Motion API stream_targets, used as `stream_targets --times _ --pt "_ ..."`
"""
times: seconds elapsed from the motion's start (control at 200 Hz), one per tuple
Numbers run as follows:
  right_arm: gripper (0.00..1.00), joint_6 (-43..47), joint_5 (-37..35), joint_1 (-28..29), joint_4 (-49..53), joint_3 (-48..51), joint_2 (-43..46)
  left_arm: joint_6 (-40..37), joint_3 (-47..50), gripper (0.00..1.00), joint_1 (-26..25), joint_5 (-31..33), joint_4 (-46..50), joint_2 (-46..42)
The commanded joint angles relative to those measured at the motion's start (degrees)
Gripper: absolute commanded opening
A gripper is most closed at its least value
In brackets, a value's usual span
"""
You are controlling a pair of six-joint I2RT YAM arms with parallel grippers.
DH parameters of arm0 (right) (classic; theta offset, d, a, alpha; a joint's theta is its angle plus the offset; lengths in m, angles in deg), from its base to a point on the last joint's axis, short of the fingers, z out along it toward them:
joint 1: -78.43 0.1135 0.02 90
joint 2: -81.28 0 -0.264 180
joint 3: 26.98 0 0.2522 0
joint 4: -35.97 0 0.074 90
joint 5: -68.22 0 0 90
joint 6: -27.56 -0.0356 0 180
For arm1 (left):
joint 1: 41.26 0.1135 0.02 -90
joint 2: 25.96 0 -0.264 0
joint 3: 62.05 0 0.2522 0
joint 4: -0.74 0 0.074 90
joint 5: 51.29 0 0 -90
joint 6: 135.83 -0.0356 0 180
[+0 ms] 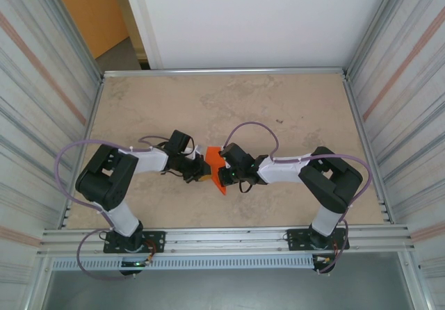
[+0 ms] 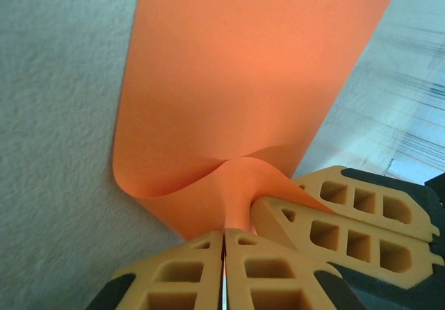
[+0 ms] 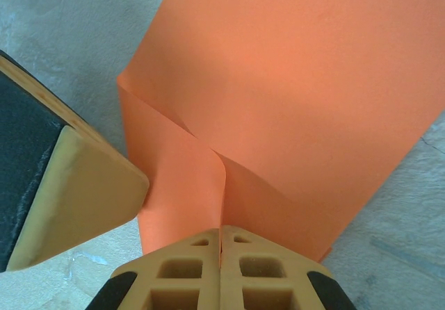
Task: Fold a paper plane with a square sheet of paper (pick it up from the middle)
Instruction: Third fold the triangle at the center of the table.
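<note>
Left gripper (image 2: 224, 239) and right gripper (image 3: 220, 232) are both clamping the square sheet of paper (image 2: 257, 80), buckling it over the table (image 1: 278, 108). The first fold appears to be forming; the next move calls for aligning edges.

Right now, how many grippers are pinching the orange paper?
2. The left gripper pinches the square sheet of paper at a puckered edge; the right gripper pinches it right alongside.

paper (image 1: 220, 186) partly hidden by left tool (image 1: 202, 177), right tool (image 1: 222, 173), cropped in wrist views
</note>
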Motion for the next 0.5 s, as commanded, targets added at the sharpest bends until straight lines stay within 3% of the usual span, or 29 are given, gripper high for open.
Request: stream_targets --times 0.0,0.491 --pt "0.00 -1.0 -0.3 -0.5 5.3 0.2 -2.1 -1.8 -1.4 0.10 -0.3 0.8 1.6 1.2" --pt "0.00 -1.1 -0.4 -0.5 5.2 0.4 -1.5 -2.6 -1.7 0.11 -0.3 2.8 3.7 2.8"
